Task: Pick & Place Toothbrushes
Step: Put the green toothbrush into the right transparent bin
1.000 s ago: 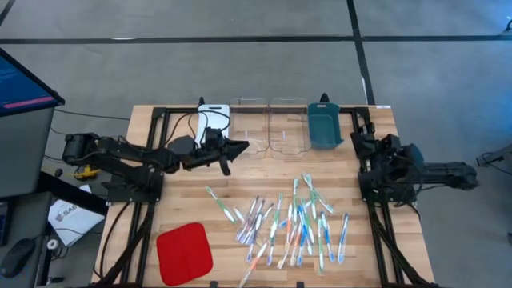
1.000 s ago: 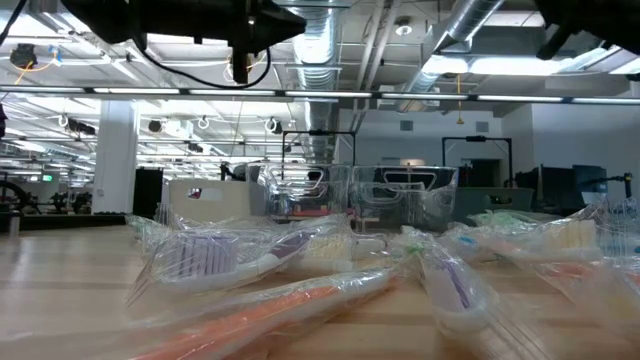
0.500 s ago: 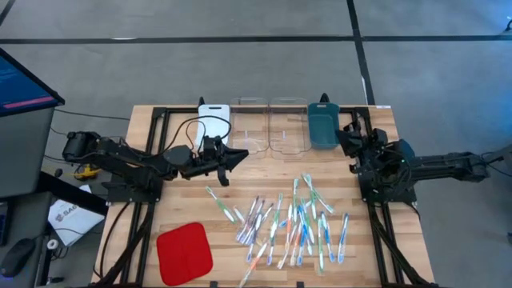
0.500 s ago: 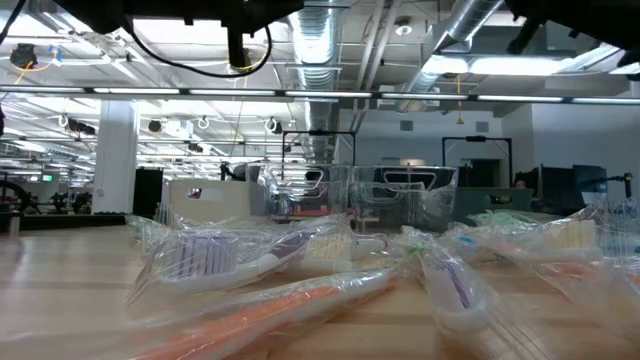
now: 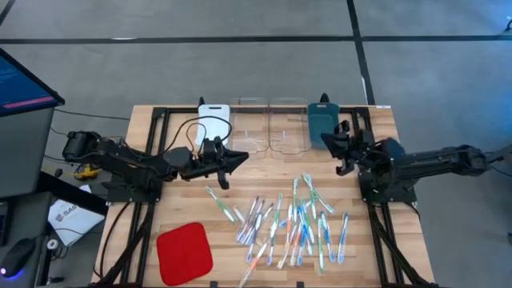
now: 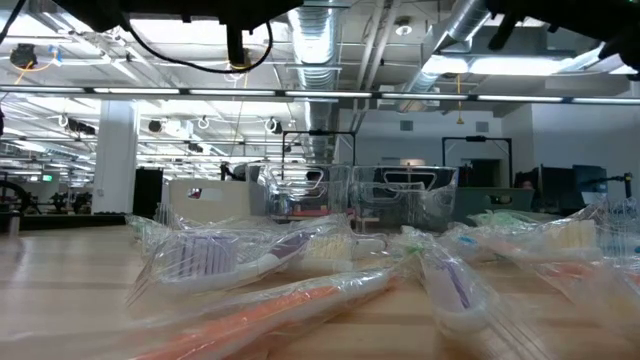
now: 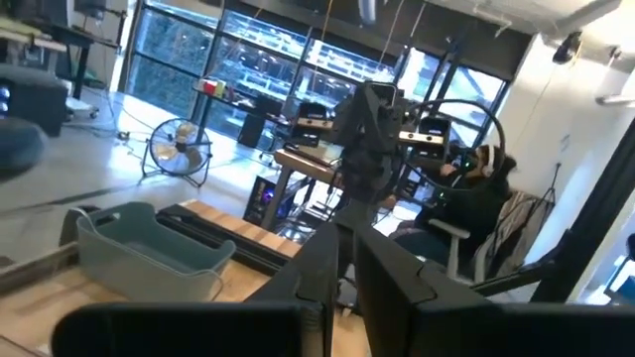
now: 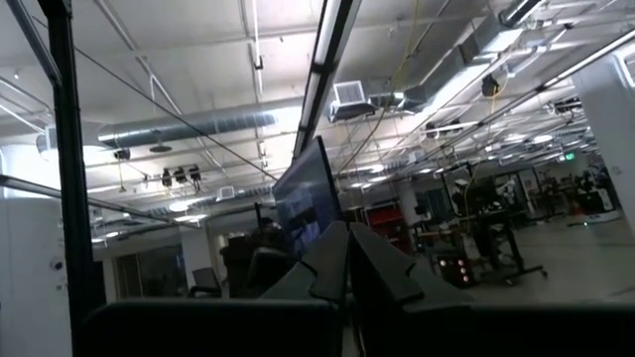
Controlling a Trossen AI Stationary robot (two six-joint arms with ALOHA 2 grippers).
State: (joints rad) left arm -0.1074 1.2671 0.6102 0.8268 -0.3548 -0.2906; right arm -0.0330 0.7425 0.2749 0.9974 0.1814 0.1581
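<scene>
High view: toothbrushes [image 5: 292,222] lie scattered on the table [image 5: 144,136], in its front half. The left gripper [image 5: 240,156] hangs closed and empty behind the toothbrushes; the right gripper [image 5: 330,142] is closed and empty beside the teal tray [image 5: 322,124]. Low view: wrapped toothbrushes [image 6: 300,270] lie across the foreground. Left wrist view: fingers [image 7: 327,268] pressed together.

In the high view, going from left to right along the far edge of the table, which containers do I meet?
White plastic bin → first clear plastic bin → second clear plastic bin → dark teal plastic bin.
</scene>
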